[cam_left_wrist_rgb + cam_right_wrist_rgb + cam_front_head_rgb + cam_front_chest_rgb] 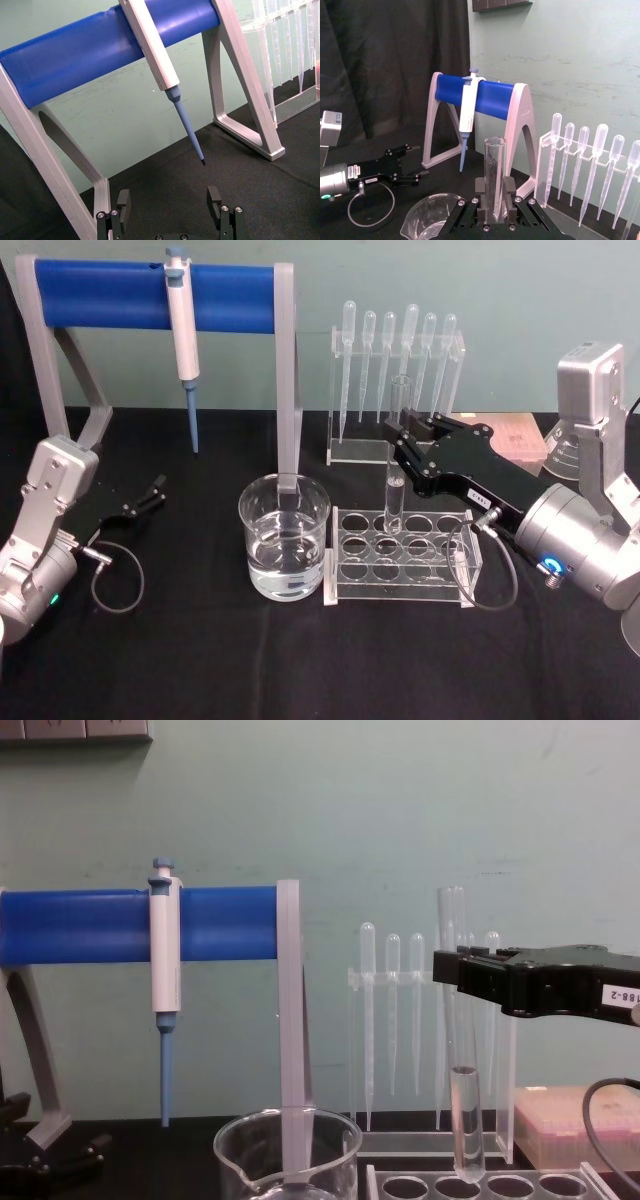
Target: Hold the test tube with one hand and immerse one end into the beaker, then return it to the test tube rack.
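Observation:
My right gripper (402, 432) is shut on the test tube (395, 475), a clear glass tube held upright over the clear rack (345, 570). In the chest view the test tube (462, 1120) has its rounded bottom right at a back-row hole of the rack (375, 1182), with the right gripper (452, 976) clamped around its upper half. The right wrist view shows the test tube (493, 170) standing between the fingers (481, 189). The beaker (284, 535), holding clear liquid, stands just left of the rack. My left gripper (155, 490) rests open at the far left, with nothing in it.
A blue-barred stand (150, 295) with a hanging white-and-blue pipettor (182, 335) stands at the back left. Behind the rack is a clear holder of plastic pipettes (395, 360). A pinkish box (518, 436) sits at the back right. A cable loops beside the rack's right end.

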`<action>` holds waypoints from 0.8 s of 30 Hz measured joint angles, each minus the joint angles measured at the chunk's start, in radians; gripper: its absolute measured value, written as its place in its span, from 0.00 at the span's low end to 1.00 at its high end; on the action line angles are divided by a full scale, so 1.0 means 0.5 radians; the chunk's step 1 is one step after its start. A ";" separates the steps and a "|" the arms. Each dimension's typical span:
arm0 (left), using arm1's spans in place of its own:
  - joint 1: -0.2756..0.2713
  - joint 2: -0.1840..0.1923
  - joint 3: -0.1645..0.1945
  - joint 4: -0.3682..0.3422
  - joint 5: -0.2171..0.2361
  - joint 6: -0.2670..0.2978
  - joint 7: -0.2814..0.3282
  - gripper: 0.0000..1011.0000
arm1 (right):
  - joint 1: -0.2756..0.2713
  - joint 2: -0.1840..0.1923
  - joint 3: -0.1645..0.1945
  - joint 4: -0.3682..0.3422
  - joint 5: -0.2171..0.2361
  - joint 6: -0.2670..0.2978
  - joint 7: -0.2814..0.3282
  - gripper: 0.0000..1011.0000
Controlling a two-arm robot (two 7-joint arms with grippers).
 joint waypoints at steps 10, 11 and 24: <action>0.000 0.000 0.000 0.000 0.000 0.000 0.000 0.99 | 0.000 0.000 0.000 0.000 0.000 0.000 0.000 0.22; 0.000 0.000 0.000 0.000 0.000 0.000 0.000 0.99 | 0.000 0.000 0.000 0.000 0.000 0.000 0.000 0.22; 0.000 0.000 0.000 0.000 0.000 0.000 0.000 0.99 | 0.000 0.000 0.000 -0.002 0.000 0.000 0.000 0.22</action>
